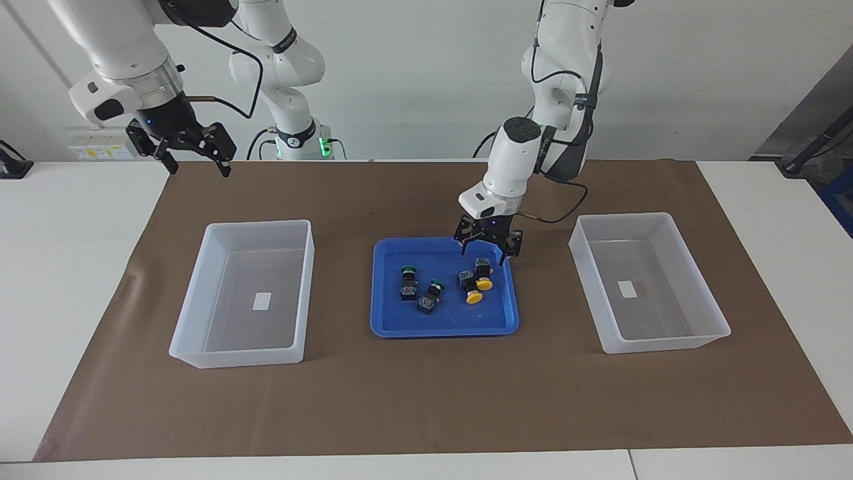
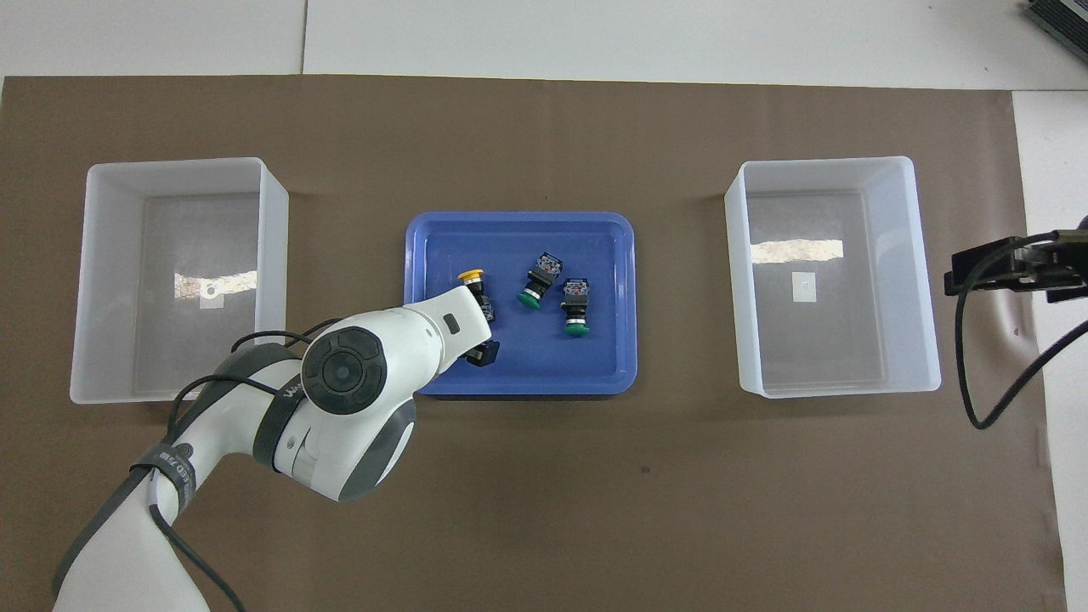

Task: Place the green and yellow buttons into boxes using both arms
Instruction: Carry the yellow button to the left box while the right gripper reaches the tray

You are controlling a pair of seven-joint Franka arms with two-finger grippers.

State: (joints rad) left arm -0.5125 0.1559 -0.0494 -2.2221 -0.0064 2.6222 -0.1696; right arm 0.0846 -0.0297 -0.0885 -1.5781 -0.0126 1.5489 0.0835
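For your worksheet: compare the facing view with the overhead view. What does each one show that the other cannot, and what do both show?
Only the facing view shows both yellow buttons, lying together in the blue tray, with the left gripper open just above them and touching nothing, and the right gripper open, waiting high over the mat's edge.

Only the overhead view shows how the left arm hides one yellow button; a single yellow cap shows.

Both show two green buttons in the tray and two boxes without buttons.
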